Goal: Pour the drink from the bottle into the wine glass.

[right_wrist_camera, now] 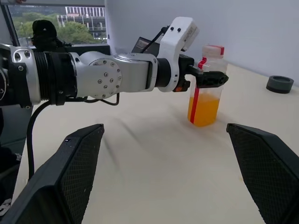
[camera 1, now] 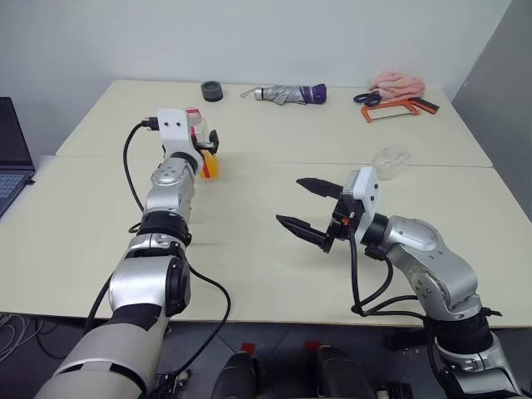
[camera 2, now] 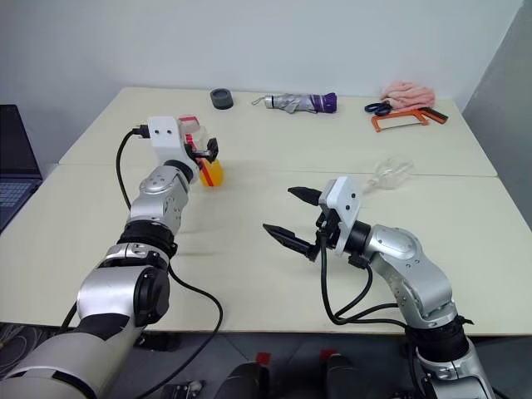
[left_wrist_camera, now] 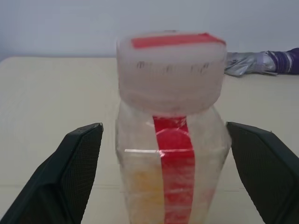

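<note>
The bottle stands upright on the left half of the table, clear with a red-taped whitish cap and a red label strip. The orange drink fills its lower part. My left gripper is open, one finger on either side of the bottle's upper body with a gap on both sides. The wine glass is on the right half of the table, partly hidden behind my right wrist, lying on its side. My right gripper hangs open and empty over the table's middle, pointing toward the bottle.
Along the far edge of the table lie a black tape roll, a folded umbrella, scissors, an orange hacksaw and a pink cloth. A laptop sits at the far left.
</note>
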You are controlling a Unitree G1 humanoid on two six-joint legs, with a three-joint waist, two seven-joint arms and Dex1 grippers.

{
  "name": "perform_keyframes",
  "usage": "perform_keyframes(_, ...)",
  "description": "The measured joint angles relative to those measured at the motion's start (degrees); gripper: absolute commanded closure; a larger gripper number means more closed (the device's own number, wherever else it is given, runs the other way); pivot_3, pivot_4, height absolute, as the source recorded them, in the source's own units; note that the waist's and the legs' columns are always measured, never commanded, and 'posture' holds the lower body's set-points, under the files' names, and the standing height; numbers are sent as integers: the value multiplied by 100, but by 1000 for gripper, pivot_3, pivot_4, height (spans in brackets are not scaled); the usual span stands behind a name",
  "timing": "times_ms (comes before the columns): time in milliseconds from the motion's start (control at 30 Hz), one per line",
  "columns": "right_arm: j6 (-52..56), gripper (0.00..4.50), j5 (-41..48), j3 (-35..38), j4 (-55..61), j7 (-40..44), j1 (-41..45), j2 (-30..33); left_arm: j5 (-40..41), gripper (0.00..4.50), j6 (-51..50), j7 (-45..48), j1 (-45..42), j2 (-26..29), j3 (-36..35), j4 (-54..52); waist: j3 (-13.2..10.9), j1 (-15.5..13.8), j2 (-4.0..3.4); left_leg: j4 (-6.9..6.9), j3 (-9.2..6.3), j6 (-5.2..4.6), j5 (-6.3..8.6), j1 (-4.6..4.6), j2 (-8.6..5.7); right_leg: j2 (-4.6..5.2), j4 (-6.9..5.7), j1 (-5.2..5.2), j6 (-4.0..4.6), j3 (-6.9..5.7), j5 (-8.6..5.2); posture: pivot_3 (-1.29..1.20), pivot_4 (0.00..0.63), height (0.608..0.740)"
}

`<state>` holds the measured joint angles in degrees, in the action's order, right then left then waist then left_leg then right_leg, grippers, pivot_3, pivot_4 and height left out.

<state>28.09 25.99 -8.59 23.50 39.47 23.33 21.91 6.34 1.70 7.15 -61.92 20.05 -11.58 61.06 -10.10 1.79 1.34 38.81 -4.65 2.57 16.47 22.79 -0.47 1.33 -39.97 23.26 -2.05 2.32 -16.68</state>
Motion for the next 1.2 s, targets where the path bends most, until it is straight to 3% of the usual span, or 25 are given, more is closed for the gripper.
perform_keyframes(67, 0, 0, -1, 0, 0, -4, 0, -6, -3, 23, 2, 40, -26, 1, 0, 63, 0, 4, 0, 0, 0, 0, 0, 0, 0, -1, 0, 1, 0, 0, 0, 0, 150, 740)
perform_keyframes(167, 0, 0, -3, 0, 0, -10, 0, -27, -11, 636, 3, 121, -119, 17, 0, 276, 0, 4, 0, 0, 0, 0, 0, 1, 0, -1, 0, 1, 0, -1, 0, 0, 150, 740)
perform_keyframes(333, 0, 0, -7, 0, 0, -40, 1, -44, -21, 2358, 32, 138, -213, 87, -10, 489, 0, 4, 0, 0, 0, 0, 0, 1, 0, -1, 0, 2, 0, -1, 0, 0, 150, 740)
perform_keyframes(400, 0, 0, -7, 0, 0, -64, 1, -49, -22, 2720, 71, 143, -219, 101, -12, 529, 0, 4, 0, 0, 0, 0, 0, 1, 0, 0, 0, 2, 0, 0, 0, 0, 150, 740)
perform_keyframes(633, 32, 0, 6, 6, 30, -78, -1, -16, -29, 2724, 41, 188, -84, 64, 5, 236, 0, 4, 0, 0, 0, 1, 0, 4, 1, 0, 0, 4, 0, 0, 0, 0, 150, 740)
perform_keyframes(1033, 383, 0, 338, 292, 589, -161, -344, 299, 168, 2725, -2490, -173, 2017, -413, 79, -4350, 0, 0, 0, 1, -9, 5, -3, 5, 16, 13, -3, 3, 0, 3, 0, 0, 150, 740)
perform_keyframes(1200, 386, 0, 338, 290, 648, -252, -406, 278, 283, 2725, -3316, -391, 2291, -495, 23, -5234, 0, -3, 0, 2, -7, 5, -3, 4, 14, 12, -3, 2, 0, 3, 0, 0, 150, 740)
